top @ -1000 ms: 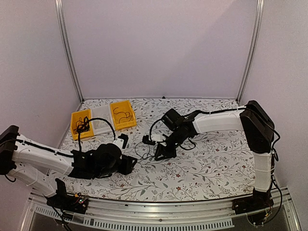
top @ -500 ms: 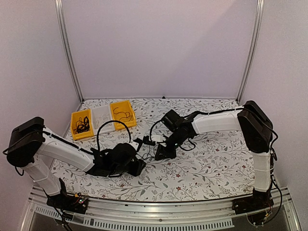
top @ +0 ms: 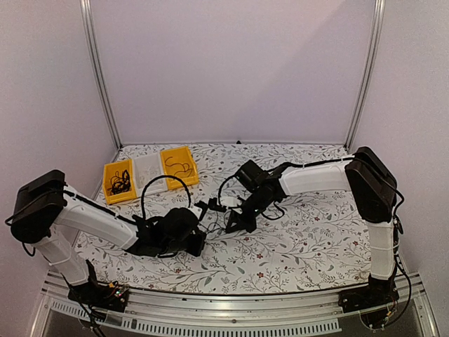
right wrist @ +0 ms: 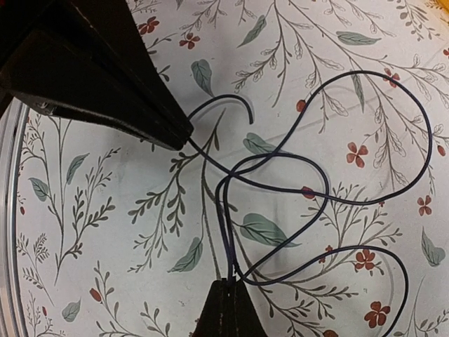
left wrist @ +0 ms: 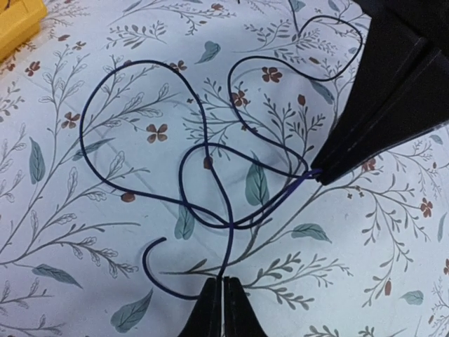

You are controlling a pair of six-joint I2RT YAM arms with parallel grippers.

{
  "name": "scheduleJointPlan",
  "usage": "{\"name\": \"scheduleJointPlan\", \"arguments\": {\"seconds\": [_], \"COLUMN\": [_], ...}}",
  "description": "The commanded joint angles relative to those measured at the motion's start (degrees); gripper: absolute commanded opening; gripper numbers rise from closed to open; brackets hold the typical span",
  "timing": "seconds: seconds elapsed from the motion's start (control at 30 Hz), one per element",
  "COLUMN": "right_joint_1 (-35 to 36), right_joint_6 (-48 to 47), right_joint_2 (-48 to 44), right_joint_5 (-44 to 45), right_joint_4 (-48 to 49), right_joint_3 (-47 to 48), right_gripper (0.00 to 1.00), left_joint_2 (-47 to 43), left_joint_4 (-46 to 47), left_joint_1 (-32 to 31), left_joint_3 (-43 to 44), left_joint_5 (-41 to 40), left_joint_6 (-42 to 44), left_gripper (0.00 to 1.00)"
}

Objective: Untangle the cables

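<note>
The cables [left wrist: 229, 224] are thin dark wires lying in loose crossing loops on the flowered tablecloth; from above they show faintly between the two grippers [top: 216, 226]. My left gripper [left wrist: 224, 282] is shut on one strand at the near side of the loops, with a free curled wire end beside it. My right gripper [right wrist: 229, 283] is shut on a doubled strand [right wrist: 229, 250] at the opposite side. Each wrist view shows the other gripper's black fingers pinching wire: the right one's fingers [left wrist: 379, 105], the left one's fingers [right wrist: 91, 70]. In the top view, left gripper [top: 203, 240] and right gripper [top: 231, 226] sit close together.
At the back left stand two yellow bins [top: 119, 181] [top: 179, 167] holding more black wires, with a white bin [top: 149, 174] between them. A yellow bin corner [left wrist: 17, 21] shows in the left wrist view. Metal frame posts and purple walls enclose the table.
My left arm moved down a little to the cables and its jaws closed on a strand. My right gripper barely moved and closed on its strand.
</note>
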Motion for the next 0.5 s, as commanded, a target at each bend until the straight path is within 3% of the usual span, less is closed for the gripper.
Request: {"name": "scheduleJointPlan", "arguments": {"seconds": [0.0,0.33,0.47], "right_joint_1": [-0.6,-9.6,-11.7], "right_joint_6": [-0.4,-0.4,-0.6], "right_joint_2": [-2.1,-8.6,-10.6], "right_joint_5": [1.6,1.2,1.4], "right_joint_4": [1.1,0.1,0.4], "right_joint_3": [-0.7,-4.3,-5.8], "right_gripper": [0.0,0.0,0.0], "left_joint_2": [-3.5,-26.9,-35.4], "left_joint_4": [-3.0,-10.5,-4.5], "left_joint_1": [0.7,4.2,4.8], "left_joint_3": [-0.7,-10.6,-14.9], "left_joint_5": [-3.4,-12.3,-4.0], "left_joint_6": [0.5,-0.9,5.3], "left_gripper": [0.0,0.0,0.02]}}
